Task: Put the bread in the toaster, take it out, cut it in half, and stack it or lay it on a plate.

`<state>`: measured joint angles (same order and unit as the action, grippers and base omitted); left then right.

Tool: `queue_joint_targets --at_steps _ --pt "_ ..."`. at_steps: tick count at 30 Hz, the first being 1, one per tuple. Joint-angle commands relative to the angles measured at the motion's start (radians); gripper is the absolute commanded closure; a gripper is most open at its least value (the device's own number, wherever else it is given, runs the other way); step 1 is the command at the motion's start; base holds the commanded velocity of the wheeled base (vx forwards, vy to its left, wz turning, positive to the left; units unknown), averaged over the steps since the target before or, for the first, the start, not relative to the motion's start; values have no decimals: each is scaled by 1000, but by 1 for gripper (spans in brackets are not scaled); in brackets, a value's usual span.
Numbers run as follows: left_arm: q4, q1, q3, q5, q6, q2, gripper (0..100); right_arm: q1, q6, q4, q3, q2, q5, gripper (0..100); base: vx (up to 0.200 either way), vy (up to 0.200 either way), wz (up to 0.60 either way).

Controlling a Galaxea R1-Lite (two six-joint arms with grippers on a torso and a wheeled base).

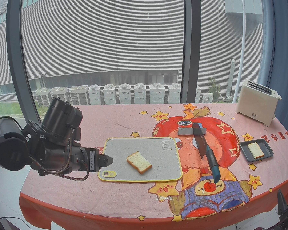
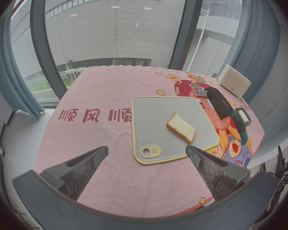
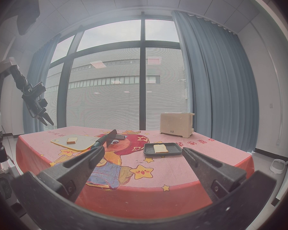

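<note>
A slice of bread [image 1: 139, 162] lies flat on the grey cutting board [image 1: 160, 149], also seen in the left wrist view [image 2: 181, 127]. My left gripper [image 2: 146, 150] hangs open above the table's left front, just left of the board's handle end and apart from the bread. A dark plate [image 1: 265, 147] at the right holds another piece of bread [image 1: 255, 150]. The white toaster [image 1: 257, 102] stands at the back right with its slots up. My right gripper [image 3: 142, 150] is open and holds nothing, low in front of the table's right edge.
A knife [image 1: 205, 150] with a dark blade and blue handle lies between board and plate, its blade tip propped on a small grey rest [image 1: 184, 131]. The tablecloth is bare at the left and along the front. Windows close off the back.
</note>
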<state>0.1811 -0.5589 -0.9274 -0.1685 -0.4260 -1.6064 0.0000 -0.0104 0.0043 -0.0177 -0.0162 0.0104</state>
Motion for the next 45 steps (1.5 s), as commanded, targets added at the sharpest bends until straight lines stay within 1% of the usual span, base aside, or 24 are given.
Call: queue_joint_targets --at_steps 1,4,8,9,11,13,16,17,20,28,34,39,45 --pt "12 -10 -31 -3 -2 -56 0 0 0 0 18 16 0 0 0 0 0" --pt "47 -19 -77 -23 -7 -89 0 0 0 0 18 16 0 0 0 0 0" --pt "97 -47 -131 -62 -40 -125 0 0 0 -1 18 16 0 0 0 0 0" --pt "115 -64 -154 -69 -56 -144 0 0 0 0 18 16 0 0 0 0 0" --pt "144 -79 -188 -75 -77 -170 0 0 0 0 18 16 0 0 0 0 0" --pt "198 -82 -238 -75 -97 -202 0 0 0 0 18 16 0 0 0 0 0" --pt "259 -88 -292 -75 -116 -236 0 0 0 0 18 16 0 0 0 0 0" --pt "287 -91 -317 -75 -128 -251 0 0 0 -1 18 16 0 0 0 0 0" --pt "317 -93 -341 -74 -146 -270 0 0 0 0 18 16 0 0 0 0 0" --pt "304 -91 -352 -66 -148 -300 0 0 0 0 18 16 0 0 0 0 0" --pt "304 -87 -389 -62 -149 -333 0 0 0 0 18 16 0 0 0 0 0" --pt "317 -76 -438 -62 -142 -345 0 0 0 0 18 16 0 0 0 0 0" --pt "316 -67 -472 -66 -142 -405 0 0 0 0 18 16 0 0 0 0 0"
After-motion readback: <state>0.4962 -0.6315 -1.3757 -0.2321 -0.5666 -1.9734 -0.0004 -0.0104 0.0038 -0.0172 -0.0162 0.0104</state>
